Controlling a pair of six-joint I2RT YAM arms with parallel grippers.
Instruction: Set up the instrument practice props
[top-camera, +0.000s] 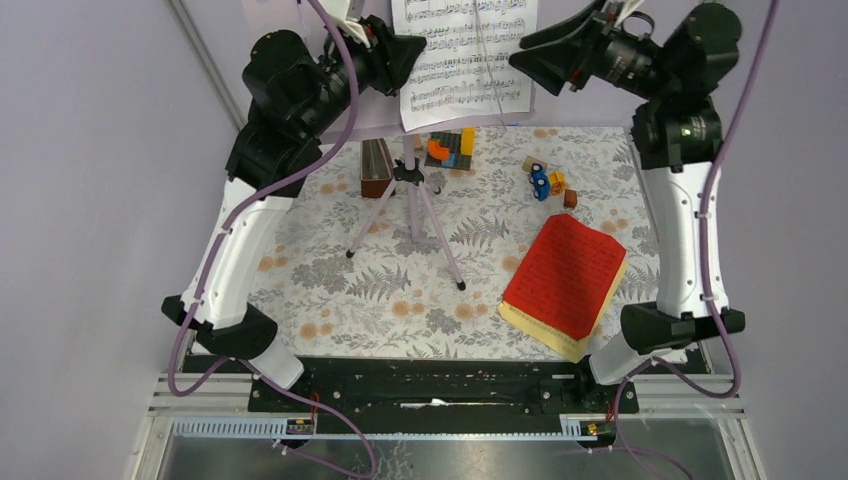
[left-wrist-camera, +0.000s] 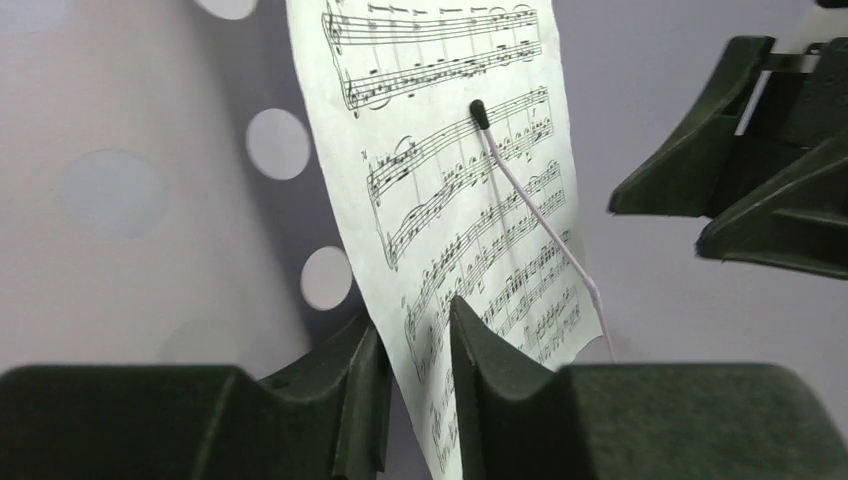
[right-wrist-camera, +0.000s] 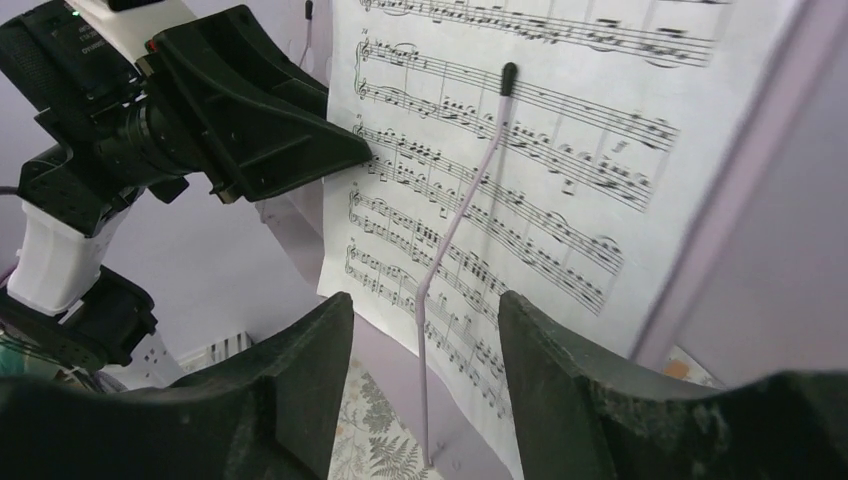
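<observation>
The white sheet-music page (top-camera: 465, 55) stands on the pale perforated stand panel (left-wrist-camera: 150, 200), which sits on the lilac tripod (top-camera: 410, 215) at the back of the table. A thin lilac retainer wire (right-wrist-camera: 455, 230) lies across the page. My left gripper (left-wrist-camera: 412, 310) has its jaws a small way apart, with the page's left edge between them. My right gripper (right-wrist-camera: 425, 305) is open and empty, just in front of the page's lower right part. The red page (top-camera: 562, 272) lies on the yellow page (top-camera: 530, 330) on the table at the right.
Orange-yellow toy blocks on a dark base (top-camera: 452, 148) stand behind the tripod. A brown box (top-camera: 375, 168) lies to its left. Small toys (top-camera: 546, 181) and a cork cylinder (top-camera: 570, 198) lie at the back right. The fern-print mat (top-camera: 400, 290) covers the table.
</observation>
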